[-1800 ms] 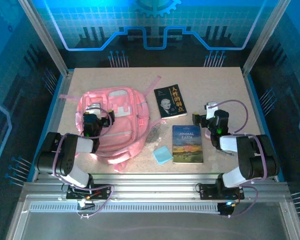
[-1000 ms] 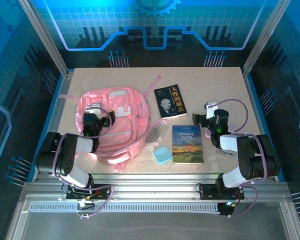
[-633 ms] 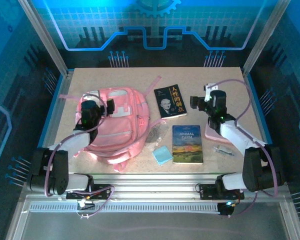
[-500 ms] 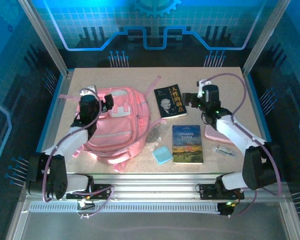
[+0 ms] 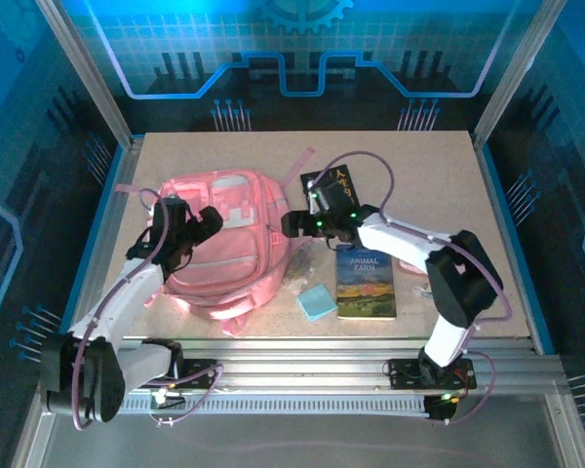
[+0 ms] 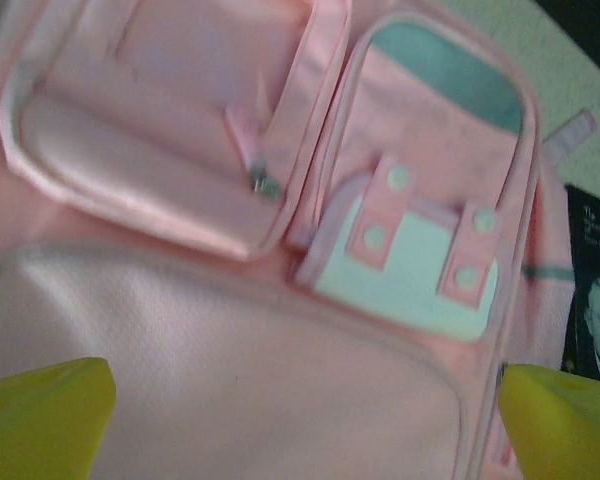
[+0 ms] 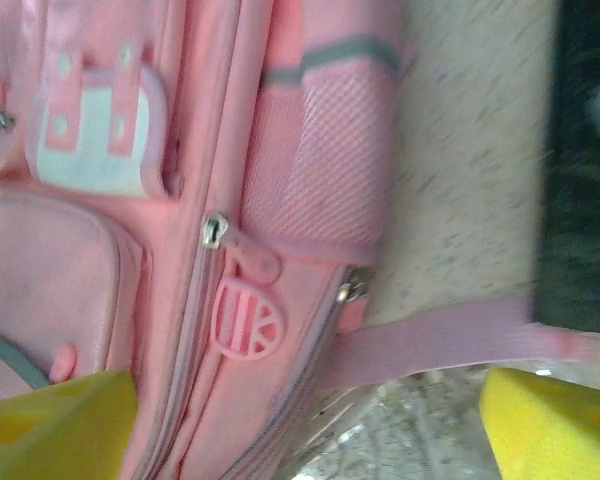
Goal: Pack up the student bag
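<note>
Student bag (image 5: 224, 249): lies flat on the left half of the table (image 5: 429, 166), front pockets up; the zips appear closed.
Left claw (image 6: 300, 418): spread wide and holding nothing, poised over the bag's front panel near the small light pocket (image 6: 405, 265).
Right claw (image 7: 310, 425): spread and holding nothing, reaching across to the bag's right edge, close above the side zip pull (image 7: 213, 231) and a loose strap (image 7: 450, 335).
Step in hand: judged to be opening the main compartment before any item goes in.
Method: the right claw should centre on the zip pull, not on the round pink tag (image 7: 245, 320) next to it, and pinch fully before drawing along the zip line. The left claw should pin the fabric so the soft bag does not slide.
Blue pad (image 5: 318, 303): near the front edge, just right of the bag.
Animal Farm book (image 5: 366, 283): beside the pad, under the right arm's span.
Clear wrapper (image 5: 300, 265): against the bag's right side, close to the zip path; it may snag.
Black book (image 5: 336, 190): farther back, partly covered by the right arm; an arm sweep could shift it.
</note>
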{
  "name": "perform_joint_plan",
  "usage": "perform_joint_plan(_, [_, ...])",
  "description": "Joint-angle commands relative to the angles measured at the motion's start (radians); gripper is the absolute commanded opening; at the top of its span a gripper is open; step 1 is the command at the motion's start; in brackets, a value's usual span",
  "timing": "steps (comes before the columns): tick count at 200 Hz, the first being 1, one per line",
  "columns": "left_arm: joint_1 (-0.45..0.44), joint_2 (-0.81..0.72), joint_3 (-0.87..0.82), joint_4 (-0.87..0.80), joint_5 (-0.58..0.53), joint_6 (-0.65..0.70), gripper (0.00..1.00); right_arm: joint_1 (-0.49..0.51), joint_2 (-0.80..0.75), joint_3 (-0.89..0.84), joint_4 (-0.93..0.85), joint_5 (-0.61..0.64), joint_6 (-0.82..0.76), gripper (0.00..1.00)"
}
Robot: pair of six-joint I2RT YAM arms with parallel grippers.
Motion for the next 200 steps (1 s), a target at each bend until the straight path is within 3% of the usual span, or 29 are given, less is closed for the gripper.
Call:
perform_joint_plan(1, [-0.037,-0.061,-0.03,-0.189,0.046,-0.099,0.99,0.007,0.085,0.07,0.053,-0.09,0.047,0.85])
perform_joint_plan(38, [-0.061,-0.12,-0.065,-0.307,-0.03,-0.1,0.99,-0.015,0.253,0.223,0.062,-0.089,0.016,0.83])
perform_joint_plan(92, [-0.061,-0.05,-0.161,-0.205,-0.065,-0.165,0.99,-0.051,0.474,0.406,0.09,-0.107,0.02,0.83])
perform_joint_plan(114, [-0.059,-0.017,-0.172,-0.172,-0.099,-0.157,0.99,-0.048,0.504,0.444,0.111,-0.182,0.038,0.81])
perform_joint_plan(139, [-0.059,0.033,-0.175,-0.141,-0.138,-0.139,0.99,-0.037,0.49,0.452,0.082,-0.166,-0.001,0.81])
perform_joint_plan(147, [-0.059,0.054,-0.178,-0.124,-0.15,-0.134,0.99,-0.042,0.487,0.455,0.079,-0.19,-0.003,0.73])
perform_joint_plan(167, [-0.055,0.128,-0.173,-0.057,-0.177,-0.109,0.99,-0.056,0.469,0.442,0.104,-0.268,0.012,0.39])
perform_joint_plan(184, [-0.046,0.22,-0.131,0.001,-0.195,-0.088,0.99,-0.072,0.439,0.438,0.101,-0.307,0.025,0.0])
perform_joint_plan(200, [-0.044,0.316,-0.057,0.042,-0.214,-0.064,0.99,-0.085,0.388,0.424,0.086,-0.33,0.026,0.0])
